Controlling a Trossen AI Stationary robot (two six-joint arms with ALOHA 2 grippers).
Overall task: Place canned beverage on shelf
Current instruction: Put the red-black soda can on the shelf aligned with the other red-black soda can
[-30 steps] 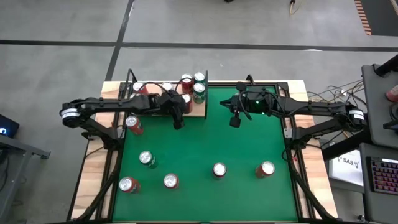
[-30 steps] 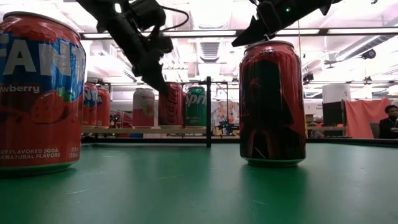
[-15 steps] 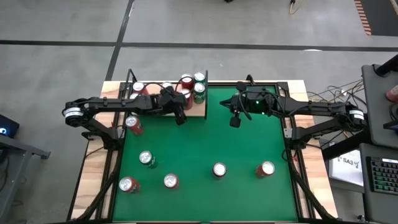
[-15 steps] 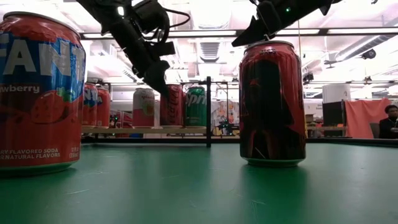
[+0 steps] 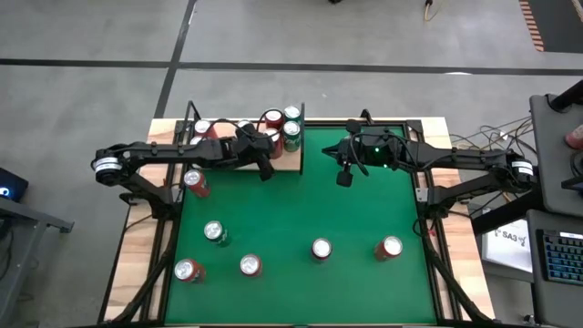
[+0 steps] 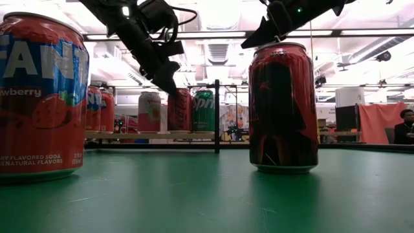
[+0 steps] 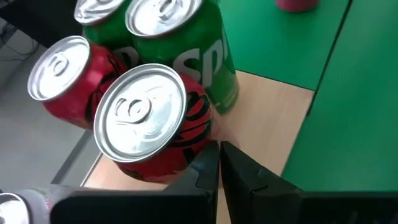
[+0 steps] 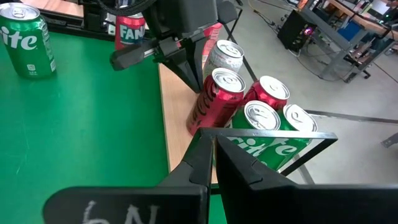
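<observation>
The left gripper (image 5: 265, 169) hangs with its fingers pressed together, empty, just over the near edge of the shelf (image 5: 293, 162) at the table's far left. A red can (image 7: 155, 124) stands on the shelf just beside its fingertips, two green cans (image 7: 186, 37) behind. The right gripper (image 5: 344, 178), also closed and empty, waits over the far middle of the green felt (image 5: 301, 214).

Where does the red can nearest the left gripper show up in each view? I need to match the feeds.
High view: red can on the shelf, beside the left gripper.
Low view, behind that gripper.
Left wrist view: foreground.
Right wrist view.
Shared landmark: the green Sprite cans beside it.
</observation>
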